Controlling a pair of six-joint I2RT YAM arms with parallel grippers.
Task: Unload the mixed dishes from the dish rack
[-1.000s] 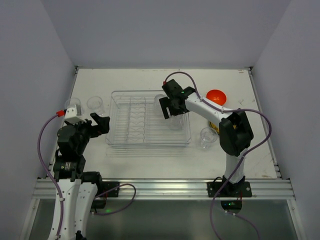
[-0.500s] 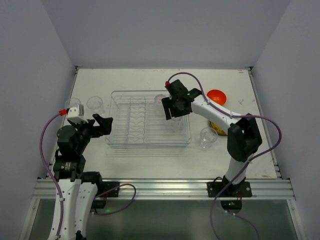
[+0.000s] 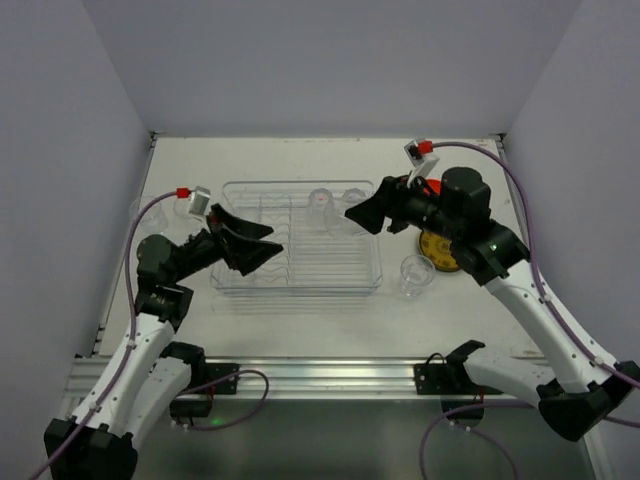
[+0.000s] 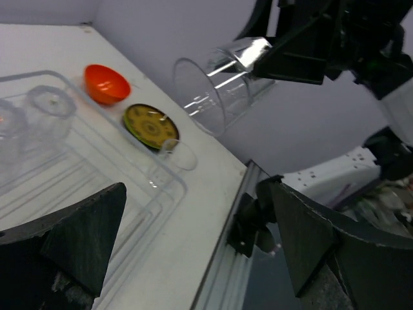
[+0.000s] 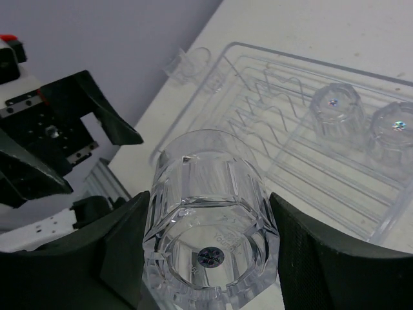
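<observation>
Above the rack [image 3: 300, 285], the right pincer [image 3: 364, 213] has lifted a cup [image 5: 210, 213] clear, clamped on it; the left pincer [image 3: 256, 246] gapes empty opposite; two cups [image 3: 320, 200] remain.

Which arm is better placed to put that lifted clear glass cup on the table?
Probably the right: its hand grips the clear glass cup in the air, while the left hand is open and empty.
</observation>
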